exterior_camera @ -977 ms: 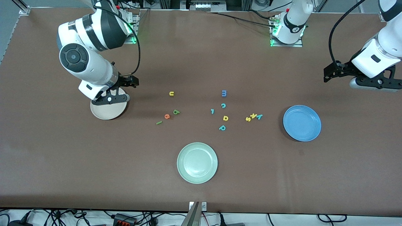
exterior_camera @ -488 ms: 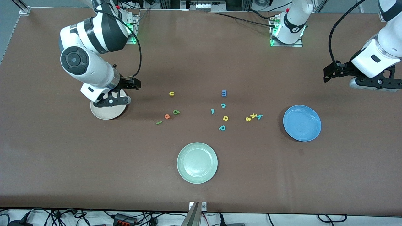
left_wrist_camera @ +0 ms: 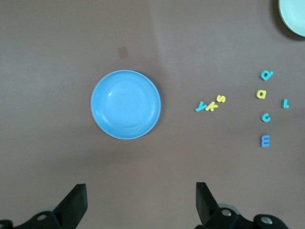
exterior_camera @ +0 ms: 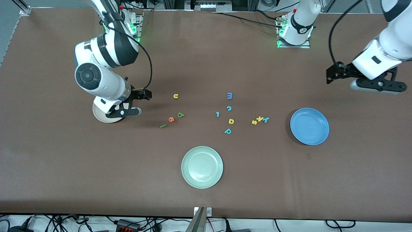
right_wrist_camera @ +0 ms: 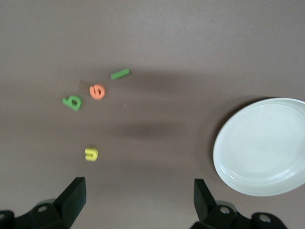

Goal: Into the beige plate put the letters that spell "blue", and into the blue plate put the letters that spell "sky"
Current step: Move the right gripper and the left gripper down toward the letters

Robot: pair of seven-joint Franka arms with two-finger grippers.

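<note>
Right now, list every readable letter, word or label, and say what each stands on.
yellow "u"
green "b"
orange "e"
green "l"
blue "m"
teal "c"
teal "l"
yellow "a"
teal "p"
yellow "s"
yellow "k"
teal "y"
All are foam letters lying on the table. Nothing else is readable.

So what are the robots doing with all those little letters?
They're sorting foam letters onto plates, but nothing is sorted yet. The beige plate and blue plate are both empty. The b, l, u and e lie on the table, and so do s, k and y. The right hand is open, over the beige plate's edge. The left hand is open too, above the table near the blue plate. Neither holds anything.
</note>
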